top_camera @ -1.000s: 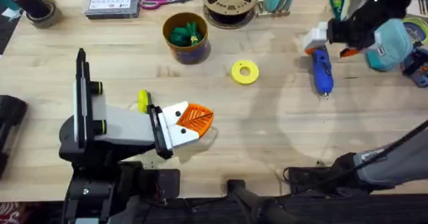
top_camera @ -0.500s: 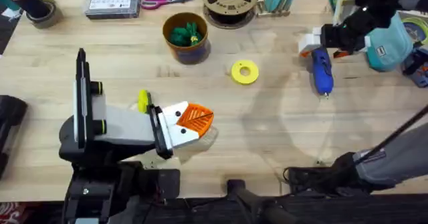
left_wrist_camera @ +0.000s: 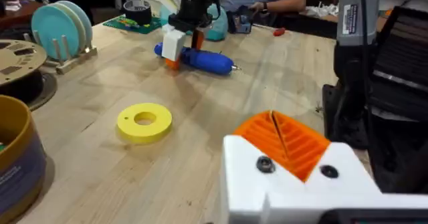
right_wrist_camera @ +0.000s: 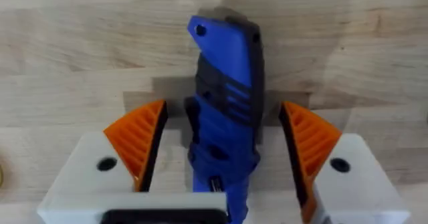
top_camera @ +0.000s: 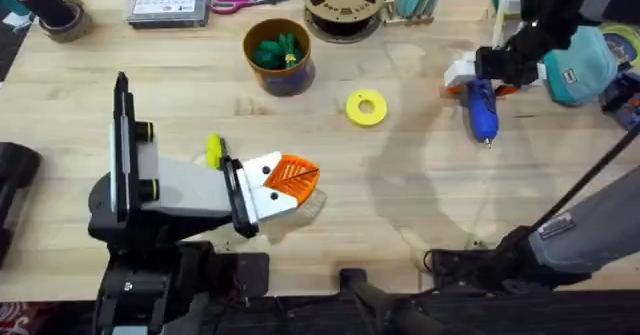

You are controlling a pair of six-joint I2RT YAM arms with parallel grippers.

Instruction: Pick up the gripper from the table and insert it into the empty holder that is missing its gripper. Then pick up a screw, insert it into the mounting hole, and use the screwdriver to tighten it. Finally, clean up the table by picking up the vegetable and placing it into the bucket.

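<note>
I see a pale wooden table (top_camera: 400,205); on it lie the blue screwdriver (top_camera: 482,107), a yellow ring (top_camera: 366,107), the bucket (top_camera: 279,57), a brown spool (top_camera: 343,1), scissors (top_camera: 245,1) and a calendar box (top_camera: 168,2).

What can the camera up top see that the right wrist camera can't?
Only the overhead view shows the bucket with the vegetable inside, the yellow ring, the scissors and the left gripper. Only the right wrist view shows the gaps between the pads and the screwdriver. Both show the screwdriver lying on the table with the right gripper over it.
</note>
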